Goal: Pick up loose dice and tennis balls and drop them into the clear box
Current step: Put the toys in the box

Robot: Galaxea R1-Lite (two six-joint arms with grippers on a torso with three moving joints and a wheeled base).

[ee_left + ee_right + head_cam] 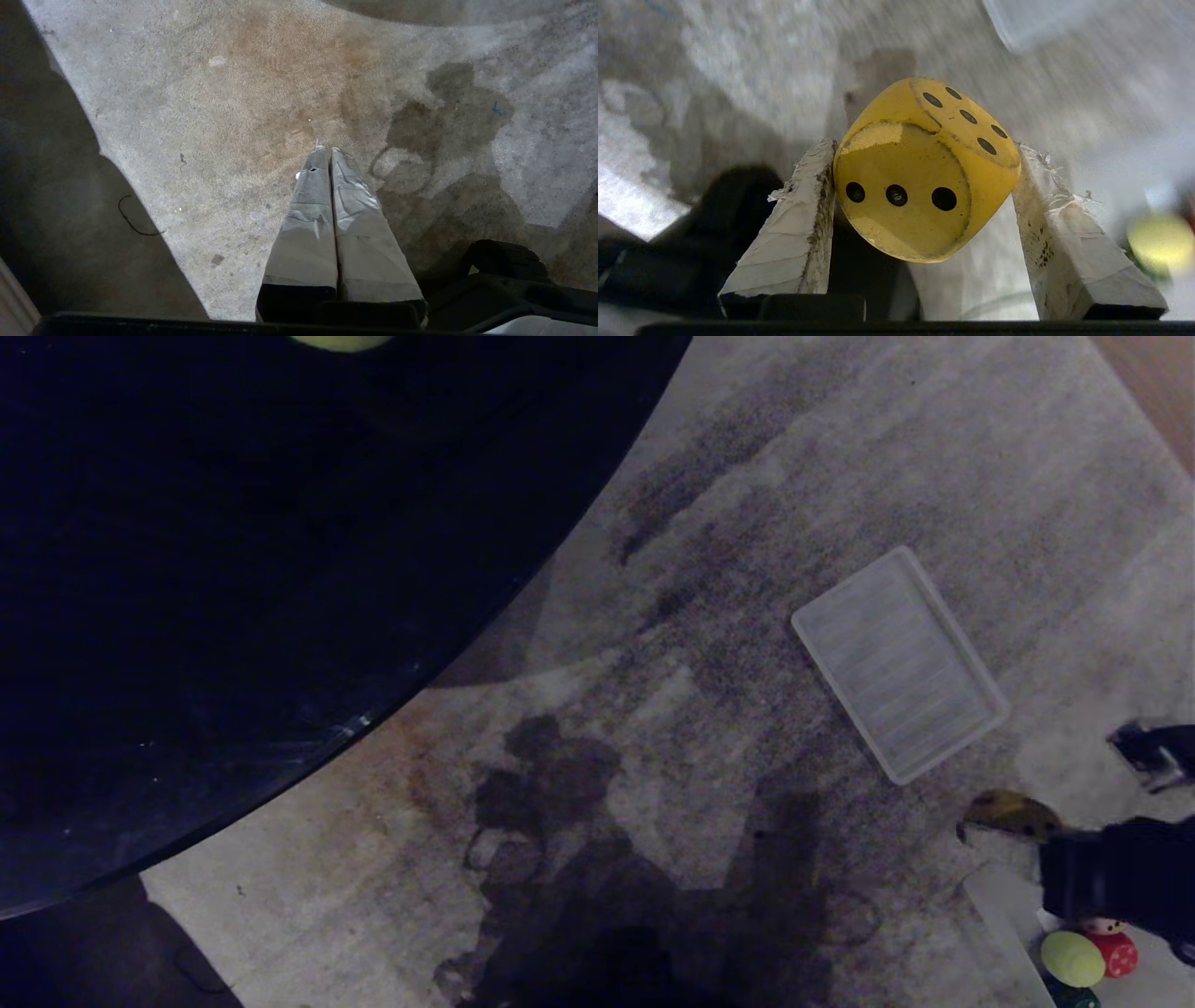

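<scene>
A yellow die [924, 172], three pips facing the wrist camera, sits tilted between the taped fingers [794, 233] of the right claw [924, 154], beside the clear box [1004, 910]. Inside the box: a tennis ball [1072, 959], a red die [1118, 952], a dark green die [1074, 997].

The right claw [924, 186] has pale grey-white taped fingers [794, 233] flecked with dark specks, and between them sits a yellow die [920, 172] with black pips, three on one face and five on another. Beneath it the carpet [840, 448] is mottled grey with dark smudges and a rusty-brown patch. Near the claw a yellow-green tennis ball [1072, 959] touches a red die [1116, 954] with pale pips. Further off, the lid [898, 663] is milky translucent with ribbed stripes. The left claw [329, 151] is dull grey.
</scene>
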